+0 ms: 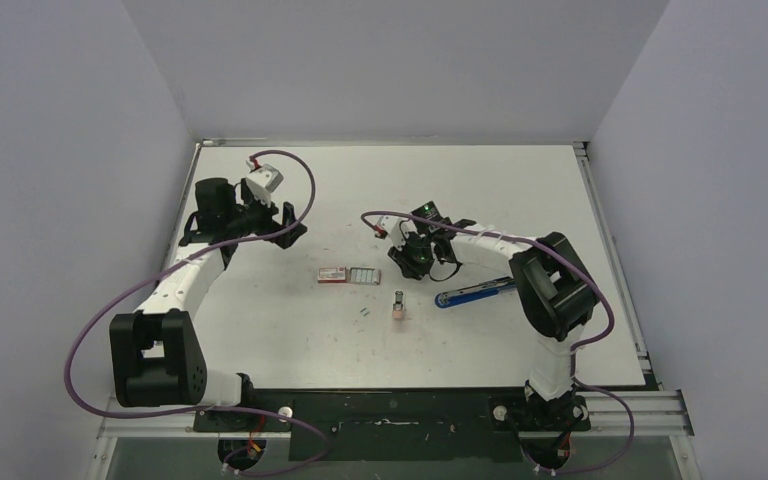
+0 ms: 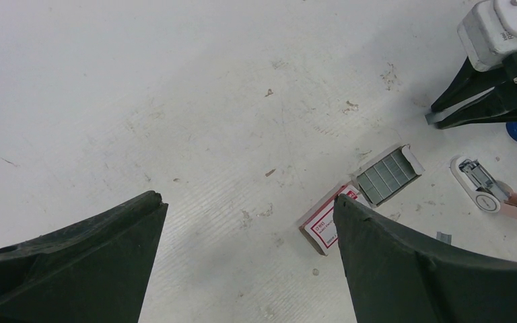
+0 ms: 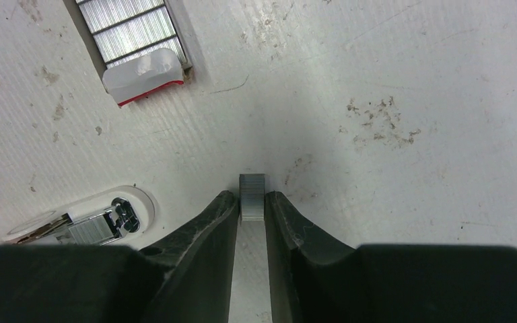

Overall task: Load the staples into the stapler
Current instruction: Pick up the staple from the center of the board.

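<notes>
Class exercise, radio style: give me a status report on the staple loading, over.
Left gripper open above table. Right gripper pinching staple strip. Stapler lying apart, untouched.

You have the most free room across the far half of the tabletop and along its near edge between the two arm bases. The middle is crowded: the open staple box, a small pink-and-white object just near-right of it, and the blue stapler running under the right arm's elbow. The right gripper fills the gap behind them, pinching a staple strip. The left gripper hangs spread wide toward the left edge.
</notes>
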{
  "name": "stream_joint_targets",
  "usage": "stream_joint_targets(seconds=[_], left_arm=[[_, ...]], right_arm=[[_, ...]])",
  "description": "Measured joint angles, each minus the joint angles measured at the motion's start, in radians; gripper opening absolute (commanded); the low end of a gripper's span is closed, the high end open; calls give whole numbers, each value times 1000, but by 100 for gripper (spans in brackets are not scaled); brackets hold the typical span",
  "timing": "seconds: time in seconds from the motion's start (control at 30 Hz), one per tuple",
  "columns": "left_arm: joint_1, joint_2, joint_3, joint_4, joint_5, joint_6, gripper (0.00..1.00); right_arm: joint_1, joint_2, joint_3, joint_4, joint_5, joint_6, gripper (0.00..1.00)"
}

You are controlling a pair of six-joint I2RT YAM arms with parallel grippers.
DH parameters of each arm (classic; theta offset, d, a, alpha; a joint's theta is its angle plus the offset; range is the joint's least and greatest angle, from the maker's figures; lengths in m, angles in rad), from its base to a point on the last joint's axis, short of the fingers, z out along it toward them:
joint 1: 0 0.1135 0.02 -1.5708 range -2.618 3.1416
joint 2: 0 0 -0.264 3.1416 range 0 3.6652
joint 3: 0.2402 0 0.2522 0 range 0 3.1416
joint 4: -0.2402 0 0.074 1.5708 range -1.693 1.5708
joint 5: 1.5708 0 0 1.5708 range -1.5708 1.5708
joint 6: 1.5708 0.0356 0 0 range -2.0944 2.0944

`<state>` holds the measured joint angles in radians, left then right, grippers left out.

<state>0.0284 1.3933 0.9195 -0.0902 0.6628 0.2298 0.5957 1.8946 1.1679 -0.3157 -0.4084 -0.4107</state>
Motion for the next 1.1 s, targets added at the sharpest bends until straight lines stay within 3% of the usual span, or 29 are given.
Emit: stream_joint_targets(seconds=[0.27, 0.57, 0.93, 1.1], left_arm=[[0, 0, -2, -1, 43, 38, 88], [-85, 16, 3, -20, 146, 145, 81], [-360, 93, 281, -393, 309, 623, 66], [-460, 130, 337, -544, 318, 849, 49]], right_arm=[[-33, -1, -3, 3, -65, 20, 16], [-176, -6, 41, -38, -390, 189, 14], [-195, -95, 87, -36, -780, 309, 14], [-179, -117, 87, -43, -863, 318, 14]])
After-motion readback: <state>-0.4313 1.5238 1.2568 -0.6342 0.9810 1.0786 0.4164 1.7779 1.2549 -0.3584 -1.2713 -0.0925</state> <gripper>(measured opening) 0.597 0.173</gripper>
